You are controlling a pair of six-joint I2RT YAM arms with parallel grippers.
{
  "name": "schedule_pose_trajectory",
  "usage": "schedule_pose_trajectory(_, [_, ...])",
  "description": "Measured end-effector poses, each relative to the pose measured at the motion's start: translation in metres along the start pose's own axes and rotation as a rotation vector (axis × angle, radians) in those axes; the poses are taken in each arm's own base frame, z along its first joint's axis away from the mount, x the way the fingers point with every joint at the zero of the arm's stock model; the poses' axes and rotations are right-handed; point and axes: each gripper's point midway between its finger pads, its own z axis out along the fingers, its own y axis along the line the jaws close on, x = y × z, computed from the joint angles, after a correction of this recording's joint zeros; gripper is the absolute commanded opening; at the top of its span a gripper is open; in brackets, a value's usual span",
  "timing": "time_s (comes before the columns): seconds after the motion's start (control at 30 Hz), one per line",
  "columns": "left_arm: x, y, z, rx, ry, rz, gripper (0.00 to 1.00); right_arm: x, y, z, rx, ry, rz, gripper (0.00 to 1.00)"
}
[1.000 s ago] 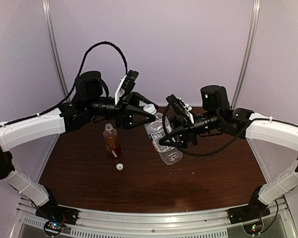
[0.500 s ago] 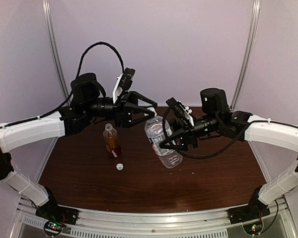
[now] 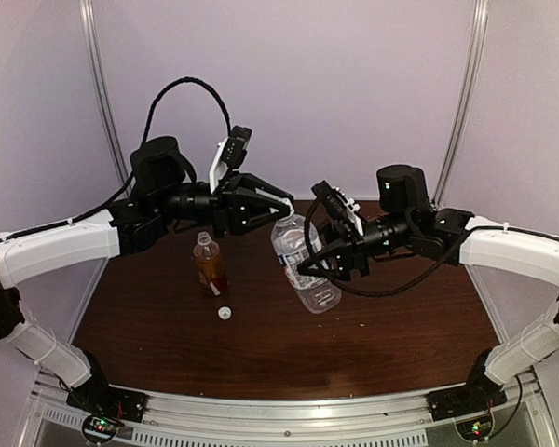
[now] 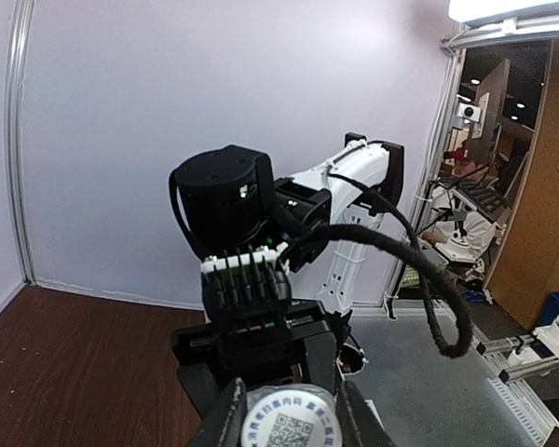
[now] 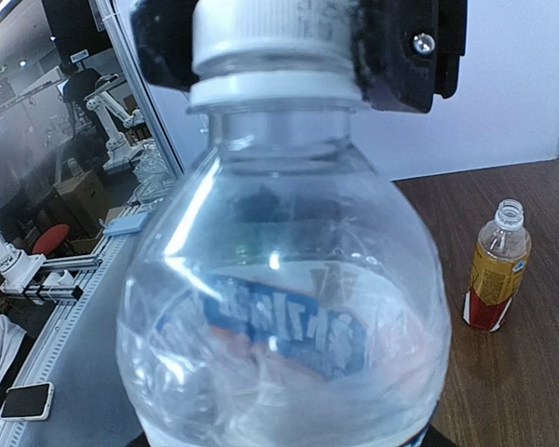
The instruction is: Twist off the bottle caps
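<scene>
Over the brown table, left end effector clamps the cap, right end effector the clear bottle.

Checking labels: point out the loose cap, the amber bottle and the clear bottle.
loose cap [image 3: 224, 314], top view, its top.
amber bottle [image 5: 496, 272], right wrist view, mid body.
clear bottle [image 5: 289, 331], right wrist view, blue label.

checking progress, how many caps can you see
2. A loose cap lies on the table by the amber bottle; the other cap sits on the clear bottle, clamped by the left gripper.
</scene>
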Motion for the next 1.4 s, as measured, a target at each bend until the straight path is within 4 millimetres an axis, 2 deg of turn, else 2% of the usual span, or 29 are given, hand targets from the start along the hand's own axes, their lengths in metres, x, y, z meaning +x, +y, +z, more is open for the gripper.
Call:
schedule_pose_trajectory(0.13, [-0.002, 0.008, -0.004, -0.089, 0.000, -0.028, 0.00, -0.002, -0.009, -0.002, 0.072, -0.003, -0.009, 0.38])
schedule_pose_trajectory(0.43, [0.005, 0.052, -0.016, -0.456, -0.037, -0.231, 0.00, 0.000, -0.046, -0.010, 0.310, 0.013, -0.007, 0.36])
schedule_pose_trajectory(0.53, [0.007, 0.060, -0.018, -0.515, -0.050, -0.264, 0.15, 0.002, -0.053, -0.011, 0.347, 0.019, -0.010, 0.36])
schedule_pose_trajectory(0.63, [0.008, 0.063, -0.020, -0.540, -0.053, -0.271, 0.38, 0.002, -0.056, -0.012, 0.366, 0.022, -0.022, 0.36])
schedule_pose_trajectory(0.7, [0.008, 0.063, -0.020, -0.543, -0.050, -0.261, 0.49, 0.002, -0.057, -0.012, 0.372, 0.023, -0.029, 0.36])
schedule_pose_trajectory(0.8, [0.003, 0.067, -0.028, -0.563, -0.051, -0.220, 0.60, 0.004, -0.058, -0.014, 0.376, 0.031, -0.027, 0.36])
schedule_pose_trajectory(0.97, [-0.013, 0.056, -0.039, -0.504, -0.050, -0.131, 0.70, 0.008, -0.052, -0.013, 0.326, 0.039, -0.019, 0.36])
schedule_pose_trajectory(1.1, [-0.017, 0.038, -0.040, -0.388, -0.034, -0.065, 0.73, 0.011, -0.036, -0.008, 0.228, 0.041, -0.015, 0.36])
schedule_pose_trajectory(1.27, [-0.012, 0.015, -0.033, -0.227, 0.002, -0.017, 0.72, 0.010, -0.013, -0.004, 0.092, 0.033, -0.014, 0.36])
schedule_pose_trajectory(1.4, [-0.010, 0.002, -0.025, -0.114, 0.005, 0.007, 0.62, 0.007, 0.002, -0.003, 0.004, 0.021, -0.015, 0.36])
